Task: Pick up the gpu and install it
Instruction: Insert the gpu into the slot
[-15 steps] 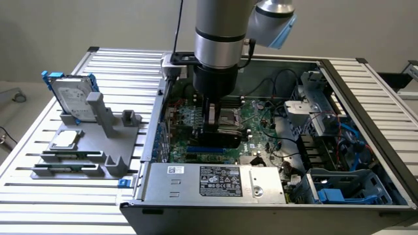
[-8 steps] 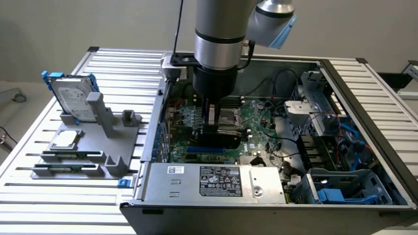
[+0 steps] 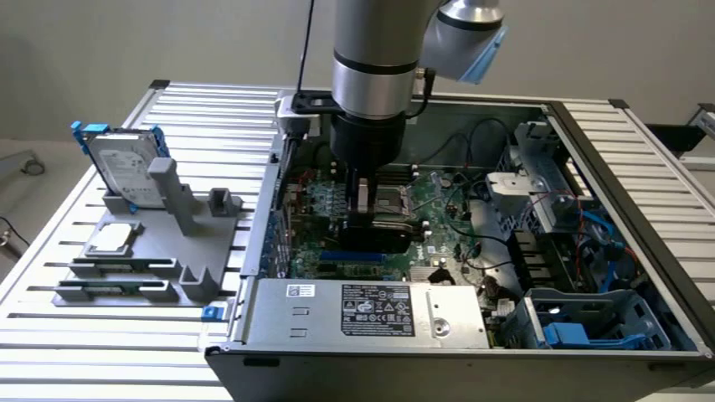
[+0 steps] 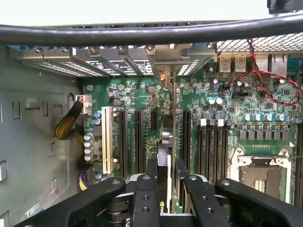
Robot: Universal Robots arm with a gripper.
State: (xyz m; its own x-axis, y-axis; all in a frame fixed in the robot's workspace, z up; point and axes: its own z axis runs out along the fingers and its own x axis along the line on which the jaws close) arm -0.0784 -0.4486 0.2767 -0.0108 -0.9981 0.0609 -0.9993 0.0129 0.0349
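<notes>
Power supply: set nearest the exterior camera, a silver box with a black label at the front of the open case.
Bench: made of slatted aluminium; the case and a grey fixture are carried on it.
Grey fixture: placed at the exterior view's left, just beside the case.
Hard drive: silver with a blue frame, stood upright at the back of the fixture.
Arm: lowered straight down into the left half of the case.
Tool: its black fingers are pressed against both faces of the gpu, which is pinched between them.
gpu: held on edge inside the case, over the expansion slots of the motherboard. In the wrist view it is seen edge-on as a thin strip. Its long axis runs from the tool toward the row of slot covers, parallel to the slots. In the exterior view that axis lies left to right, pointing at the case's left wall. Whether it is seated in a slot cannot be told.
Motherboard: green, laid flat on the case floor beneath the gpu.
Slot covers: lined up along the wall at the far end of the slots.
Black cable: stretched across the wrist view close to the lens.
Blue drive bay: fitted at the case's front corner on the exterior view's right.
</notes>
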